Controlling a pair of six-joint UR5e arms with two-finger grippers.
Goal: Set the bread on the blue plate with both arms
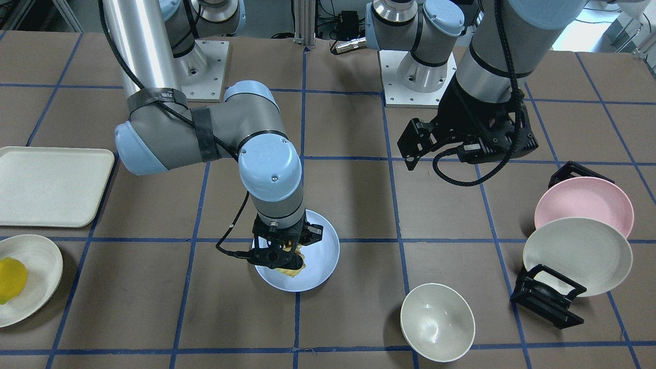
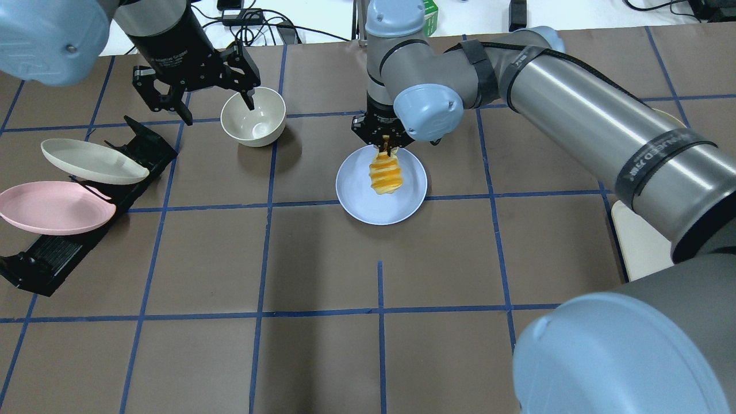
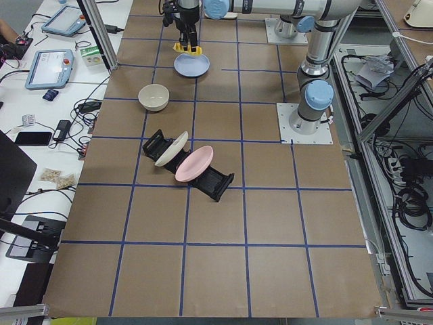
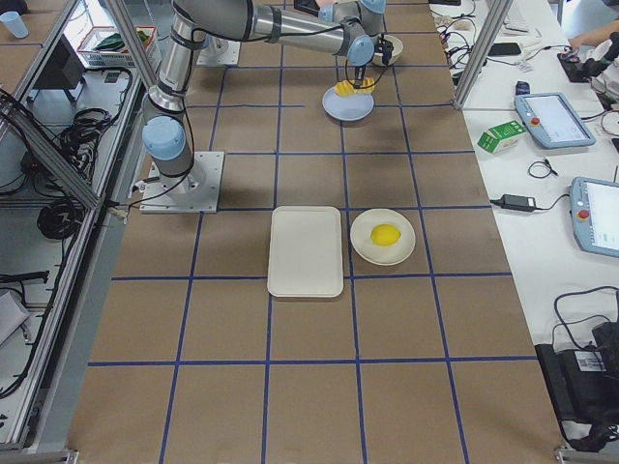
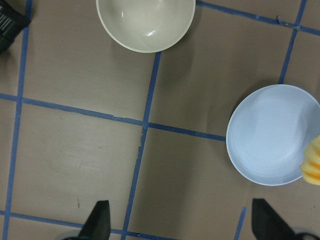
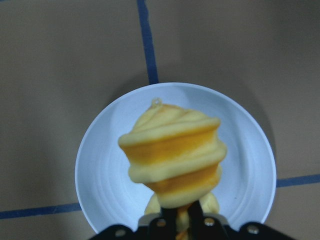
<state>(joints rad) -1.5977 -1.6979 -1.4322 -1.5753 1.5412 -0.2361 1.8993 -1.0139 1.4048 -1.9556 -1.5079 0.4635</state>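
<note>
Right end effector (image 6: 182,220) pinches bread (image 6: 172,155) by its mostly hidden end, plate (image 6: 100,175) below; left end effector (image 5: 182,222) gapes wide, empty.

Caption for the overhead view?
Right gripper holds ridged orange-yellow bread over round pale-blue plate; left gripper open near cream bowl.

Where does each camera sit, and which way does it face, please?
Front-facing: across the table, facing the robot; right arm, left arm, right gripper over blue plate.
Overhead: behind the robot, looking down; both arms.
Left: table's left end; left arm nearer.
Right: table's right end; right arm nearer.
Left wrist: looks down; open left gripper.
Right wrist: looks down; gripper holding bread.
Shared: plate and bread everywhere.
</note>
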